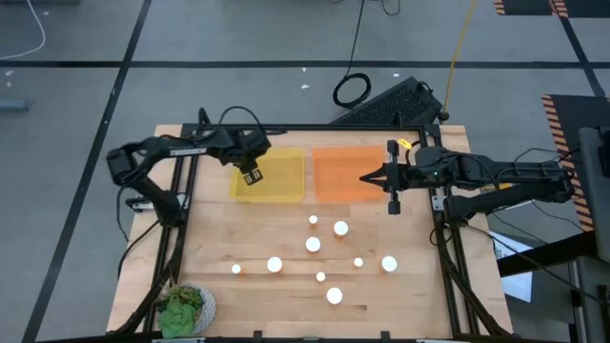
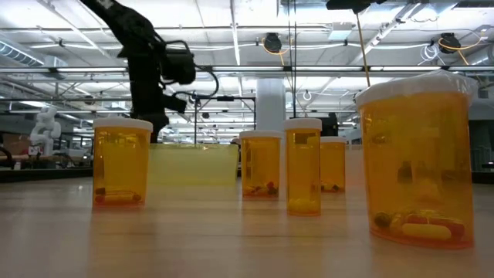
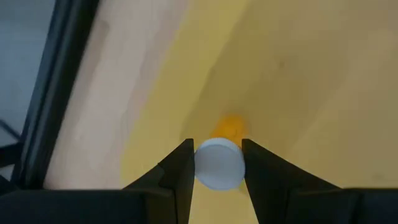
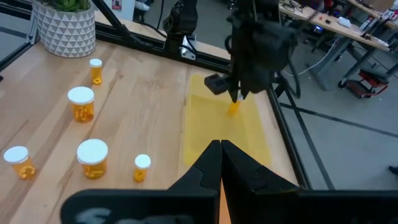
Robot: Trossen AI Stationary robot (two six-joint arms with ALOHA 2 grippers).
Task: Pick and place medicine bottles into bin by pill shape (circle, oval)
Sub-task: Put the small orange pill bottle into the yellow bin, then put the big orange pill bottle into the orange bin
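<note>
Nine small bottles with white caps are counted on the wooden desk (image 1: 229, 238) from above. From left to right they are at (image 1: 236, 270), (image 1: 274, 265), (image 1: 313, 221), (image 1: 313, 245), (image 1: 321, 277), (image 1: 334, 296), (image 1: 340, 228), (image 1: 358, 262) and (image 1: 389, 264). They stand apart from each other, and some caps are wider than others. A tenth bottle (image 3: 219, 160) is held between the two fingers of the left pincer (image 1: 251, 176), above the yellow tray (image 1: 286, 181). This is seen best in the left wrist view, where the white cap is squeezed from both sides and the yellow tray floor lies under it. Two trays are seen at the far side of the desk: the yellow one on the left and an orange tray (image 1: 338, 171) close to it on the right. The right pincer (image 1: 364, 177) is kept over the orange tray with its fingers pressed shut and nothing in them. A green leafy plant in a white pot (image 1: 186, 307) sits at the near left corner. Nothing is seen between the bottles and the trays. In the low view pills are seen lying at the bottom of the bottles; long ones lie in the nearest bottle (image 2: 421, 158). From above, only the caps are seen.
</note>
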